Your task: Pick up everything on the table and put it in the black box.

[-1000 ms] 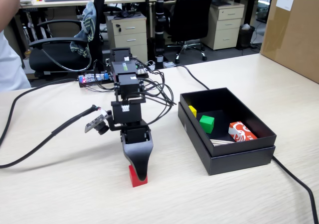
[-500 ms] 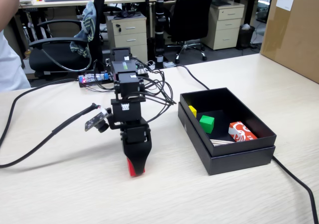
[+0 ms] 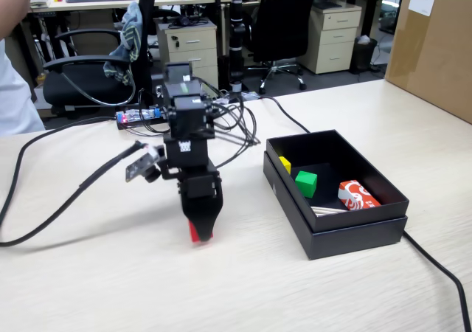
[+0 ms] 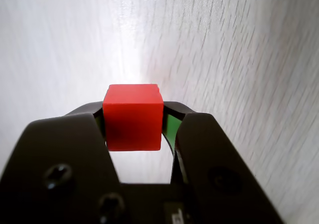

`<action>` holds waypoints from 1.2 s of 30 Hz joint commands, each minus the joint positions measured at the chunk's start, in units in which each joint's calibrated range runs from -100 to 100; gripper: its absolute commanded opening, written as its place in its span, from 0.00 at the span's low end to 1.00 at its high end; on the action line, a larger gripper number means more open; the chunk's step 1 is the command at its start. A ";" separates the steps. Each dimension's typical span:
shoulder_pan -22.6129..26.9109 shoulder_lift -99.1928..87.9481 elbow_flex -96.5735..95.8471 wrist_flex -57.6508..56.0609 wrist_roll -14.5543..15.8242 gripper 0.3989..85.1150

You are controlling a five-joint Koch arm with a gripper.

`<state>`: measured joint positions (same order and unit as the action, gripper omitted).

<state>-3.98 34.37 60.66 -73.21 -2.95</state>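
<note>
beige table (image 3: 133,288) carries black box (image 3: 354,236), brown carton (image 3: 435,52), black cables (image 3: 59,199), arm base (image 3: 177,88).

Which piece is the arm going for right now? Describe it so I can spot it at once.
On the beige table, left of the black box in the fixed view, find the gripper pointing down. The small red cube sits between its jaws. It is plain solid red, unlike the green cube and printed packet inside the box.

Claw (image 3: 200,232) on red cube (image 3: 195,234), table (image 3: 110,288).
</note>
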 commanded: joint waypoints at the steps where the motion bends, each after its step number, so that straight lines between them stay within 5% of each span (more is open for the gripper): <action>1: 1.22 -14.35 0.36 -2.51 0.34 0.01; 13: 17.00 -38.10 -0.55 -8.56 4.98 0.01; 15: 19.05 -36.72 -1.00 -8.65 5.03 0.18; 17: 21.05 -30.87 -1.18 -8.56 5.62 0.20; 36: 23.69 -4.71 2.62 -8.48 8.40 0.20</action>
<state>19.27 30.23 58.65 -80.26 5.45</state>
